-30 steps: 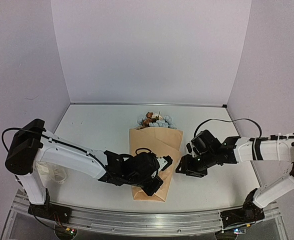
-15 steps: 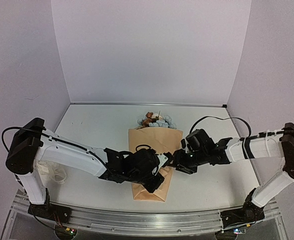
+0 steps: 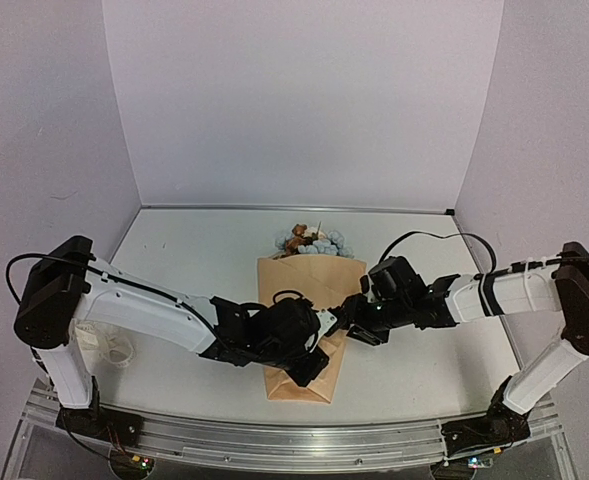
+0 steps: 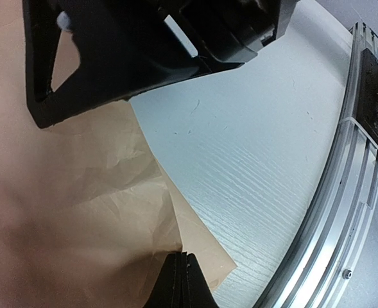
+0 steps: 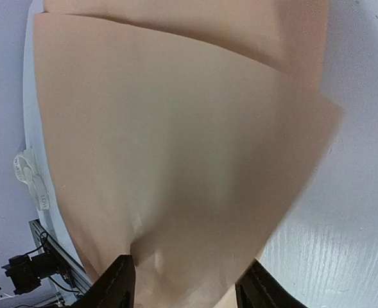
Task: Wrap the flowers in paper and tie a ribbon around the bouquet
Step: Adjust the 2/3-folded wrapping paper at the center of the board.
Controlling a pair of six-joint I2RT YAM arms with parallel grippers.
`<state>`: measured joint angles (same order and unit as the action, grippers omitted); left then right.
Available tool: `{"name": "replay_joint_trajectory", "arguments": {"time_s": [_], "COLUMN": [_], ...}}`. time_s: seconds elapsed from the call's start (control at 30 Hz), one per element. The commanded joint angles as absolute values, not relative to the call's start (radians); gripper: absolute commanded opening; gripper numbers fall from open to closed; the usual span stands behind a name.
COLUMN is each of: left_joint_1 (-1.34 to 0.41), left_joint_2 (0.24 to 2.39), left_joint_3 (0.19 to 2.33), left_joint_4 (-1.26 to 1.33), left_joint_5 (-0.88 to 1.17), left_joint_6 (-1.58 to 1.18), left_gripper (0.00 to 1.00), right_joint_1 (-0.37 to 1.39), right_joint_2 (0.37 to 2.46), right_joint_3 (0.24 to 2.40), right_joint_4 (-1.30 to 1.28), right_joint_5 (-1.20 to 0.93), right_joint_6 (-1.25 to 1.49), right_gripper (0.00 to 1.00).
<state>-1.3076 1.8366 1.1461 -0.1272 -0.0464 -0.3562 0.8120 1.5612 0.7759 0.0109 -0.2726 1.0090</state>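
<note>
Bouquet (image 3: 309, 305) lies on the table (image 3: 194, 260) beneath my two sets of fingers: a tan paper (image 5: 176, 160) cone with the flowers (image 3: 311, 240) poking out of the wide end, beyond all the fingertips. My left fingers (image 4: 174, 282) are closed tight, tips down on the paper close to the edge of its narrow end. Whether a fold is nipped between them I cannot tell. My right fingers (image 5: 117, 285) stand apart, with the cone's right-hand flap lying in the gap between them, not clamped as far as I can see. The ribbon (image 3: 109, 348) sits in a loose pile well away from both, off beside my left arm's base.

I judge the wrapping to be nearly finished and the tying not yet begun. The next move calls for the right fingers to pin that flap so the cone keeps its shape, which would free the left fingers to fetch the ribbon. If both let go together, the paper may well spring open.
</note>
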Motion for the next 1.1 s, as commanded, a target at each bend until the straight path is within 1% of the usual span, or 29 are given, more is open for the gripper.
{"name": "replay_joint_trajectory", "arguments": {"time_s": [0.0,0.13,0.2,0.4,0.47,0.5,0.57,0.6,0.67,0.73,0.8,0.87,0.97,1.07], "left_joint_1": [-1.298,-1.298,-1.297,-1.296,-1.296,-1.296,-1.296,-1.294,-1.292,-1.290,-1.283,-1.268,-1.242,-1.229], "left_joint_2": [1.834,1.843,1.846,1.848,1.846,1.843,1.819,1.794,1.733,1.671,1.620,1.578,1.565,1.596], "left_joint_3": [1.177,1.179,1.181,1.182,1.181,1.181,1.171,1.160,1.131,1.093,1.048,1.006,0.945,0.902], "left_joint_4": [-0.071,-0.064,-0.063,-0.066,-0.068,-0.072,-0.081,-0.082,-0.080,-0.078,-0.069,-0.063,-0.054,-0.031], "left_joint_5": [-0.029,-0.014,-0.010,-0.005,-0.003,-0.003,0.018,0.028,0.042,0.051,0.061,0.067,0.090,0.125], "left_joint_6": [-0.339,-0.339,-0.339,-0.337,-0.338,-0.339,-0.345,-0.352,-0.368,-0.383,-0.405,-0.428,-0.451,-0.463], "left_gripper": [0.00,0.00,0.00,0.00,0.01,0.03,0.11,0.17,0.33,0.41,0.46,0.42,0.29,0.21], "right_joint_1": [0.808,0.808,0.807,0.808,0.807,0.807,0.802,0.799,0.792,0.784,0.777,0.772,0.767,0.765], "right_joint_2": [1.515,1.516,1.529,1.559,1.562,1.566,1.575,1.580,1.592,1.600,1.606,1.615,1.624,1.637], "right_joint_3": [0.756,0.741,0.743,0.747,0.755,0.761,0.776,0.783,0.798,0.811,0.826,0.841,0.861,0.882], "right_joint_4": [0.065,0.093,0.114,0.144,0.142,0.139,0.127,0.121,0.106,0.092,0.065,0.044,0.023,0.005], "right_joint_5": [-0.231,-0.227,-0.230,-0.222,-0.219,-0.221,-0.232,-0.240,-0.254,-0.262,-0.263,-0.268,-0.269,-0.279], "right_joint_6": [1.032,1.049,1.063,1.078,1.064,1.055,1.020,1.002,0.968,0.930,0.895,0.875,0.846,0.831], "right_gripper": [0.60,0.52,0.46,0.20,0.09,0.04,0.00,0.00,0.00,0.00,0.00,0.00,0.00,0.00]}}
